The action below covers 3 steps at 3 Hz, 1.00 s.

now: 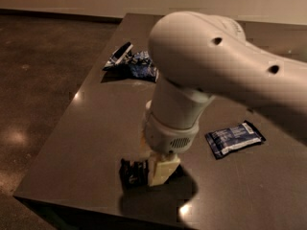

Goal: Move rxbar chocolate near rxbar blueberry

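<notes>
My gripper (152,170) hangs below the big white arm near the table's front edge. It is shut on the rxbar chocolate (131,171), a black-wrapped bar that sticks out to the left of the cream fingers (164,168), just above the tabletop. The rxbar blueberry (234,138), a dark blue bar with a white patch, lies flat on the table to the right of the gripper and a little farther back. The arm hides part of the table behind it.
A puffy blue chip bag (140,64) lies at the far left of the dark table (96,123), with a dark packet with a white stripe (120,55) beside it. The table's front edge is close to the gripper.
</notes>
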Each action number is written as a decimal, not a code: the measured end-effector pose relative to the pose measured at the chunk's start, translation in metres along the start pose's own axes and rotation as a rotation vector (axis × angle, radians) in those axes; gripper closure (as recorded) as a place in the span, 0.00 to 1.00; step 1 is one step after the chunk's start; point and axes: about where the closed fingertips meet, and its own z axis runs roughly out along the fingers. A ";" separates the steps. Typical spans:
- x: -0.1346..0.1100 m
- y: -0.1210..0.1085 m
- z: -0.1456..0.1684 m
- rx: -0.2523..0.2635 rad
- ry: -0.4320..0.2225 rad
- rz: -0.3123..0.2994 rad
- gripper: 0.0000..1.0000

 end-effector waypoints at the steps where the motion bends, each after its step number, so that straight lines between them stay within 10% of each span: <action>1: 0.035 -0.022 -0.017 0.024 -0.002 0.100 1.00; 3: 0.118 -0.057 -0.053 0.093 0.023 0.291 1.00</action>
